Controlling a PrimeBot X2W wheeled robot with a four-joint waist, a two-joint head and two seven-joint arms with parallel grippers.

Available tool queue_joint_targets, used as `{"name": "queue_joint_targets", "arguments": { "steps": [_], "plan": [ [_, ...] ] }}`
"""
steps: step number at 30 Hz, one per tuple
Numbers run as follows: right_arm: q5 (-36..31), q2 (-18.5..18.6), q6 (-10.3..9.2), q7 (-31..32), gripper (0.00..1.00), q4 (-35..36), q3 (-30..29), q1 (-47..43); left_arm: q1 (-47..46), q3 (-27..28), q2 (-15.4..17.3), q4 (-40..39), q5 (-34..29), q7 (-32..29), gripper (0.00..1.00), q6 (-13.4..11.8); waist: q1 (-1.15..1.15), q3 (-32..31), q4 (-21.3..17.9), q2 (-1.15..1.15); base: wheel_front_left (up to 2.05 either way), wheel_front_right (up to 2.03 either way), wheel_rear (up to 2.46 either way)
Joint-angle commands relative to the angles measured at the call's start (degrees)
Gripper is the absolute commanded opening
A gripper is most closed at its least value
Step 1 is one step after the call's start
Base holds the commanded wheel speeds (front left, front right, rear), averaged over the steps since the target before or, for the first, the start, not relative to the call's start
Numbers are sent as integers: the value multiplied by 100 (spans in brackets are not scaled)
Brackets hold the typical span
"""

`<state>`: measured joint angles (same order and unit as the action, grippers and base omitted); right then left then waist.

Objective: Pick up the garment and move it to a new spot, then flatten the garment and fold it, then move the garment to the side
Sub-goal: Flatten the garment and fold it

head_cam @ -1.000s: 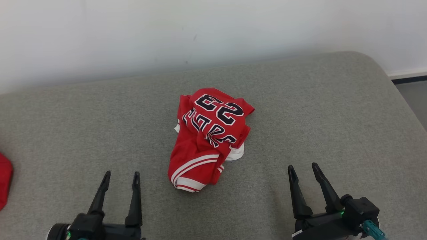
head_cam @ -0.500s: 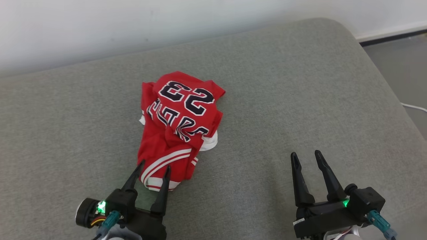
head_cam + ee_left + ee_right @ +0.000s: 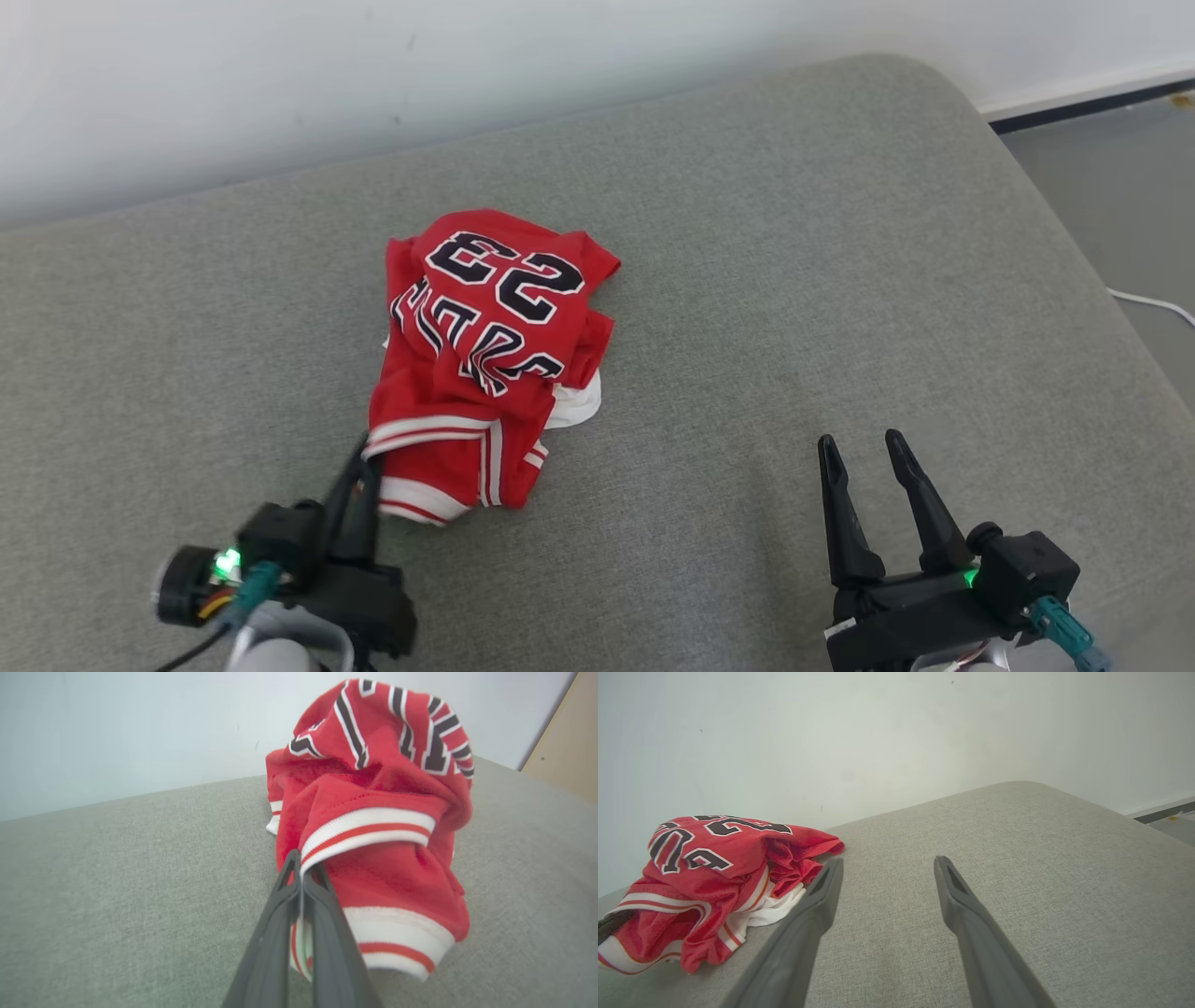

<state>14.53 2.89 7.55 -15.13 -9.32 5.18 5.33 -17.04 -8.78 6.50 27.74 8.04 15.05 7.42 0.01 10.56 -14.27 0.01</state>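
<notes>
Okay, so my left gripper [image 3: 301, 868] is clamped on the striped hem [image 3: 369, 828] at the near-left corner of the garment [image 3: 485, 345]. The right gripper [image 3: 860, 441] sits spread apart with nothing in it, well off to the right over bare cushion [image 3: 794, 280].

The garment is a red jersey with black-and-white lettering, crumpled in a heap around the middle of that grey cushion. I reckon this is the pick-up, so the trick is to lift slow and straight up. The pinch looks like it's only on the band edge, and a quick yank could slip it out. I'd let the heap unroll under its own weight before carrying it sideways, so it doesn't drag and bunch.

The surface is woven upholstery with a rounded far-right corner, probably grippy on fabric. There's a plain white wall [image 3: 467, 56] behind it with a dark baseboard [image 3: 1083, 105]. The grey floor [image 3: 1120, 187] to the right has a thin white cable [image 3: 1153, 303] lying on it.
</notes>
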Motion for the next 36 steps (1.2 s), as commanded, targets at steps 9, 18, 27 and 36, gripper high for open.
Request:
{"name": "queue_joint_targets", "arguments": {
  "steps": [9,18,27,36],
  "plan": [
    [-62,-4,-13,-3,100,-42,18,-155,176,883,654,-1045,-163,20,0,2,-1,-240,395,-1,0,0,0],
    [-46,-5,-13,-3,100,-94,101,-93,-106,911,1505,-699,105,20,0,3,-1,-249,355,-1,0,0,0],
    [-70,-4,-13,-2,100,-117,8,-202,-177,689,1457,-61,361,20,100,-2,-1,-330,476,-1,0,0,0],
    [-73,-4,-13,-3,100,-101,-4,-254,647,1037,956,-564,345,20,100,-105,-1,-376,769,-1,0,0,0]
  ]
}}
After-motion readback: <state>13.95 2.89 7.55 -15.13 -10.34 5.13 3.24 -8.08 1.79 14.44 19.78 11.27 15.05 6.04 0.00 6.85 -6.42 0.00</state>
